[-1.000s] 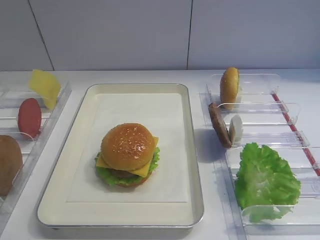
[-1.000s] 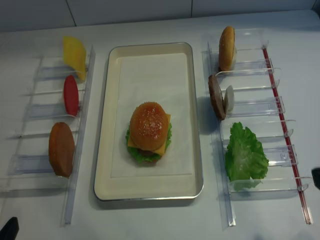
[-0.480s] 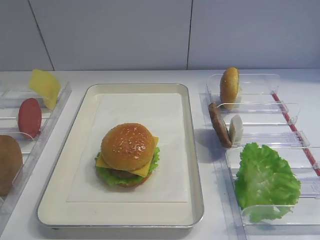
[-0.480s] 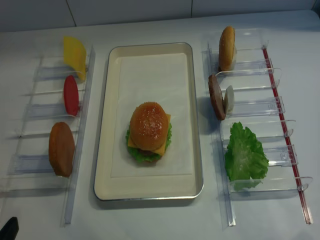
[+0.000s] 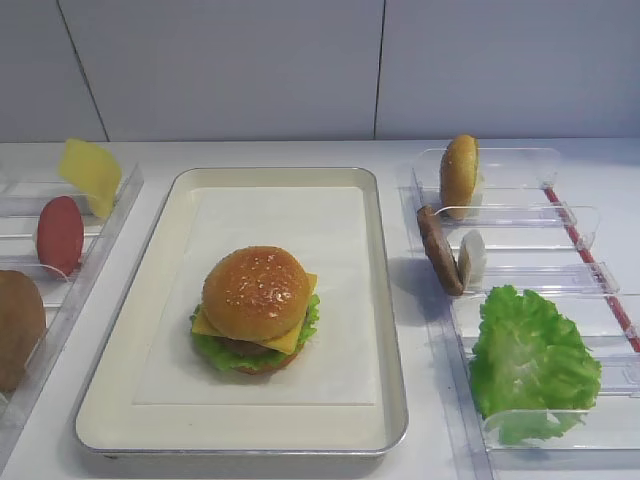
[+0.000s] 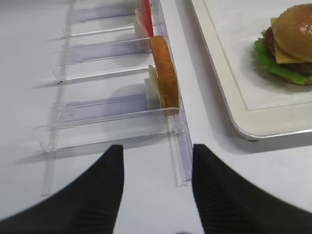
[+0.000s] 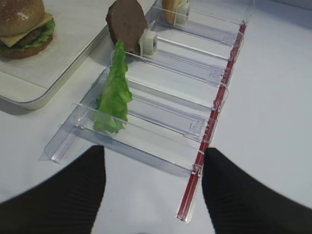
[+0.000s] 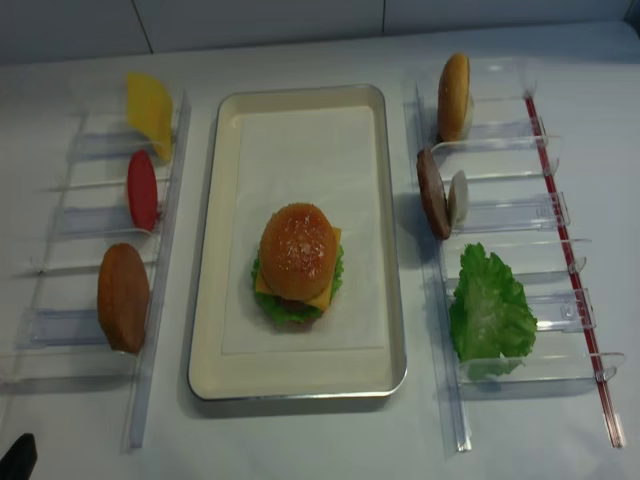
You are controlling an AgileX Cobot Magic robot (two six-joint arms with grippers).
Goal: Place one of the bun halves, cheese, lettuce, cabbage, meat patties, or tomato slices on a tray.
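While both grippers hang back over bare bench at its near edge, stacked on the tray's point(image 5: 385, 300) paper liner, nearer the front rim and centred side to side: a sesame bun top point(image 5: 255, 292) over cheese point(image 5: 283, 338), patty and lettuce point(image 5: 222, 352), with a bun base beneath. Right gripper point(image 7: 152, 187) spread wide, gripping nothing, just short of the right rack point(image 7: 204, 105). Left gripper point(image 6: 157, 187) likewise parted and bare, in front of the left rack point(image 6: 97, 126). Standing on edge in the right rack, back to front: a spare bun half point(image 5: 459, 175), a spare patty point(image 5: 439, 249), a loose lettuce leaf point(image 5: 530, 360). In the left rack, back to front: a cheese slice point(image 5: 90, 174), a tomato slice point(image 5: 59, 234), another bun half point(image 5: 17, 327).
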